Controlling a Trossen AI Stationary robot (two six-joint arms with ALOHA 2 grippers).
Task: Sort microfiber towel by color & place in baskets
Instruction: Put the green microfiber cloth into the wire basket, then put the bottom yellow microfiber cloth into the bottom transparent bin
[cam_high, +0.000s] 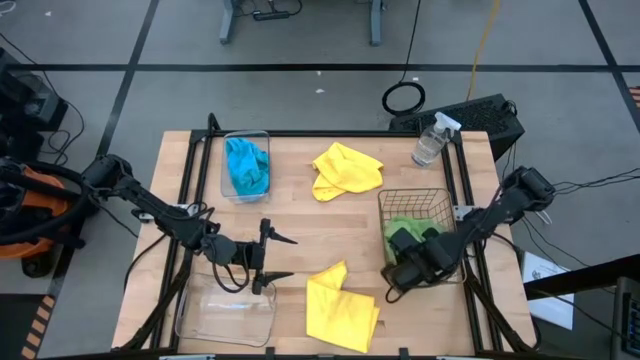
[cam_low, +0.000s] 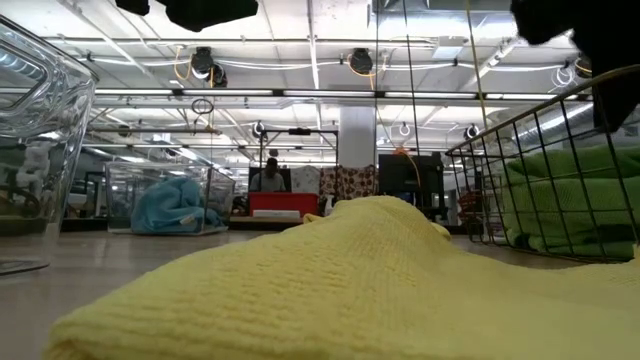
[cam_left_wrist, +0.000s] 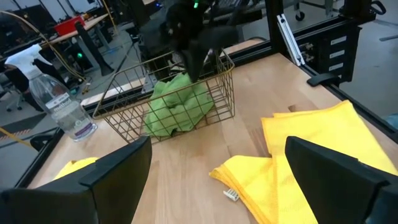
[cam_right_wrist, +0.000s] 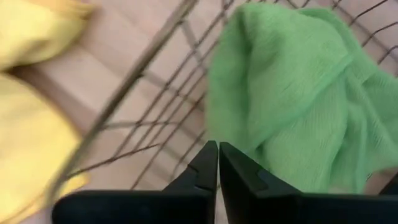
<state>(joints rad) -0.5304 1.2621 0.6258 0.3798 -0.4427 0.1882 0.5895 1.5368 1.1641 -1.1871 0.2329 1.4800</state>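
Observation:
A dark wire-grid basket (cam_high: 440, 205) holds green towel (cam_high: 404, 230), which also shows in the right wrist view (cam_right_wrist: 298, 93). My right gripper (cam_high: 398, 275) hovers shut over the basket's near-left corner, touching nothing, fingertips together (cam_right_wrist: 217, 158). My left gripper (cam_high: 283, 256) is open above bare table between the empty clear tub (cam_high: 225, 315) and a yellow towel (cam_high: 342, 312) lying flat near the table's near edge. A second yellow towel (cam_high: 346, 170) lies crumpled toward the far side. A blue towel (cam_high: 247, 166) sits in the far clear tub (cam_high: 226, 150).
A clear spray bottle (cam_high: 431, 141) stands near the table's far right corner, beyond the wire basket. Bare wood lies open in the table's middle (cam_high: 320, 230). Black frame rails run along both table sides. The low view shows the near yellow towel (cam_low: 350, 280) filling the foreground.

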